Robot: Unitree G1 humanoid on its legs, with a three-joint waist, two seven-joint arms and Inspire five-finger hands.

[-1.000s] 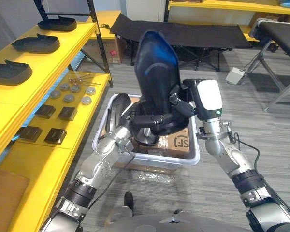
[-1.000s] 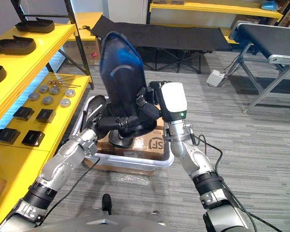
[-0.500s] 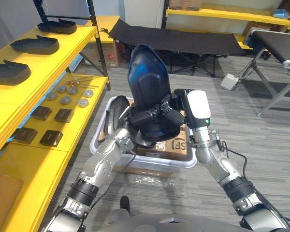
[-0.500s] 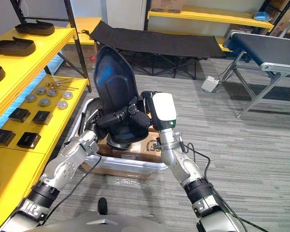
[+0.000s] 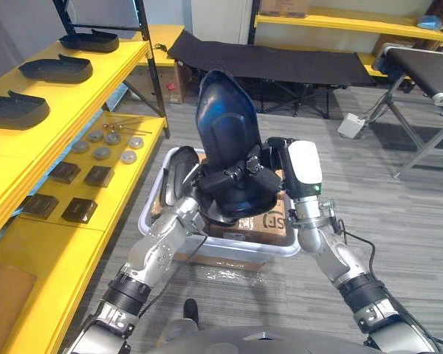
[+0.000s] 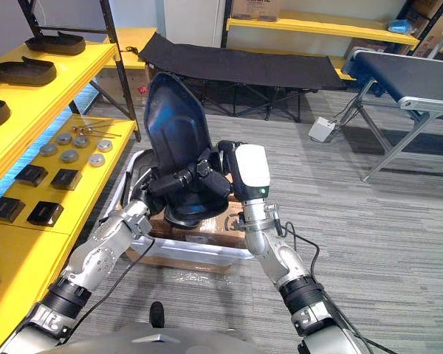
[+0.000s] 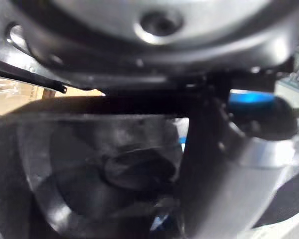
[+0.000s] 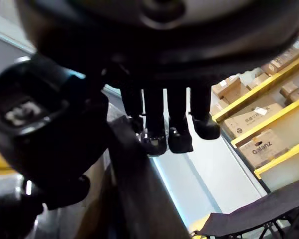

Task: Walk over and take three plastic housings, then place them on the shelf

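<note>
Above the white bin [image 5: 225,251] I hold one plastic housing [image 5: 225,122] upright, clear of what lies in the bin. My left hand [image 5: 220,179] has its thumb across its lower front. My right hand [image 5: 266,173] grips it from the other side, fingers hooked over its edge. One second housing [image 5: 179,168] leans in the bin's left end, beside one cardboard box [image 5: 272,219]. To my left, the yellow shelf [image 5: 107,70] carries three more on its top board: near housing [image 5: 15,110], middle housing [image 5: 55,68], far housing [image 5: 88,39]. On its lower board lie six round discs [image 5: 101,153] and four dark square blocks [image 5: 98,175].
</note>
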